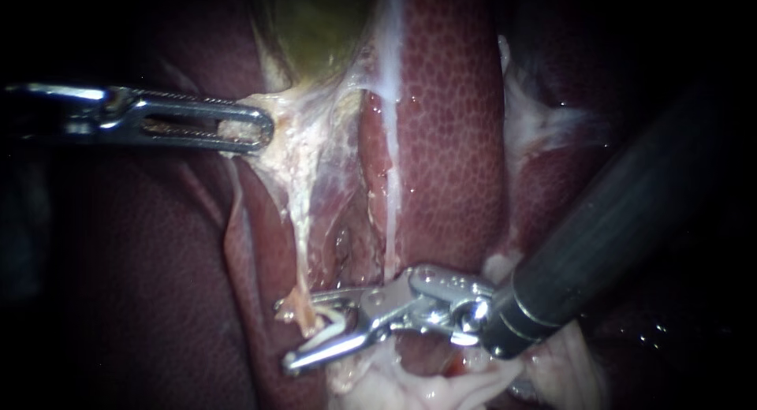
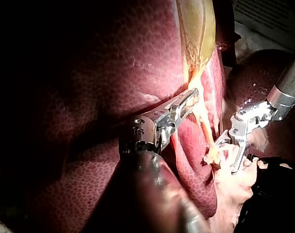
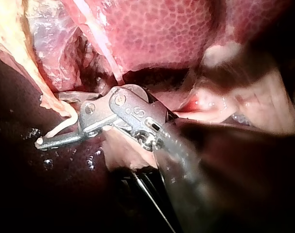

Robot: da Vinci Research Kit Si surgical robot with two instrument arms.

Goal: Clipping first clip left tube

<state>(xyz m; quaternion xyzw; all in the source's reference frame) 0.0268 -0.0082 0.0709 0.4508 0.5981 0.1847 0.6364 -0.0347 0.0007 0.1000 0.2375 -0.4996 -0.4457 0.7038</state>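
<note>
Two instruments work close to the camera. Nearest, the right instrument (image 1: 284,337) comes in from the upper right. Its jaws stand apart and hold an open white clip (image 1: 325,333) between them. The left tube (image 1: 298,229), a thin yellowish strand, hangs down from the gallbladder, and its frayed lower end lies at the mouth of those jaws, touching the clip. From the right wrist view, the tube seems to meet the upper jaw and not yet lie deep in the clip.

Just beside it, a paler right tube (image 1: 390,197) runs down, clear of the jaws. Farther back, the left instrument (image 1: 264,132) comes in from the left. Its jaws are clamped on pale tissue at the lower end of the gallbladder (image 1: 323,24), drawing the tube taut. Dark red liver (image 1: 449,126) lies behind and on both sides.

To clip well, I judge the open clip should slide further along until the whole tube sits across it, with both clip ends showing past the far side. The clip should cross the tube squarely, above the frayed end. A steady pull from the left instrument would help. Closing should catch neither liver nor the right tube.
</note>
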